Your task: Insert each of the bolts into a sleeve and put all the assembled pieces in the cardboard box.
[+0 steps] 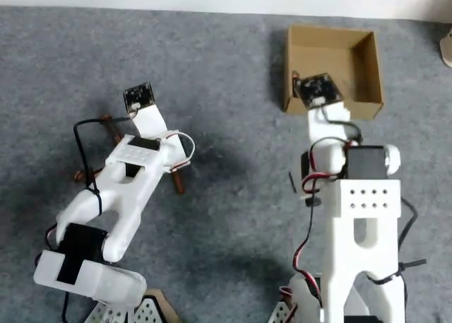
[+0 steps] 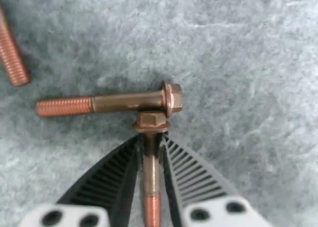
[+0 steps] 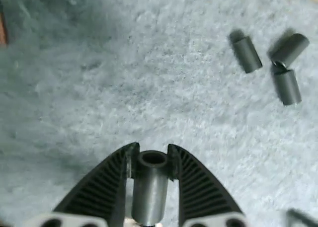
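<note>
Left pincer [image 2: 151,138] clasps bolt [image 2: 151,180], right pincer [image 3: 152,150] sleeve [image 3: 149,189]

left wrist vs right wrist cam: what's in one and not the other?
Left wrist: left gripper, jaws shut on a copper-coloured hex-head bolt; a second bolt lies crosswise at its head, a third bolt's threaded end farther off.
Right wrist: right gripper, jaws shut on a dark grey cylindrical sleeve; three loose sleeves lie beyond.
Both: grey carpet-like table surface.

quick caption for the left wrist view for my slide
Left gripper shut on a copper bolt, its head right next to a second bolt lying crosswise on the grey carpet.
</note>
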Available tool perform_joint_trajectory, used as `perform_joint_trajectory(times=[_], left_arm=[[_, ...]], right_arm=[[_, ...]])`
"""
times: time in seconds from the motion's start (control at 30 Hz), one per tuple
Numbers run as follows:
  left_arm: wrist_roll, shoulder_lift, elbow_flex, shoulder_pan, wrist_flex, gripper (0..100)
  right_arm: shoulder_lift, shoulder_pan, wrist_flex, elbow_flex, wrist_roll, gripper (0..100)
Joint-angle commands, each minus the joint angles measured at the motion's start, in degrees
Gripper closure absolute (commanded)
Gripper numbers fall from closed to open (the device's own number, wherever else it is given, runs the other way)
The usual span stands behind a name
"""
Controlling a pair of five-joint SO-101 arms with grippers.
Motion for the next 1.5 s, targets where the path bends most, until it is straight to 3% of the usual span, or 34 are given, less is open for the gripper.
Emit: perform_joint_trajectory(times=[0.0,0.57,0.87,1.2,1.47], left_arm=[[-2.8,-0.2,-2.5,0.8,-1.6,99],[-3.9,-1.7,-5.1,0.9,-1.6,99],[-3.9,-14.5,-4.1,2.4,-1.6,99],[-3.9,-20.6,-3.9,2.5,-5.3,99],[-2.2,-20.6,-4.0,3.2,-6.2,99]], right_arm=[[-3.6,-0.6,-7.3,5.3,3.4,99.4],[-5.5,-5.7,-28.8,27.6,3.7,99.4],[-5.6,-8.0,-39.3,32.2,3.7,99.4],[-5.6,-15.1,-60.1,43.3,3.3,99.4],[-5.6,-15.8,-75.6,49.5,3.3,99.4]])
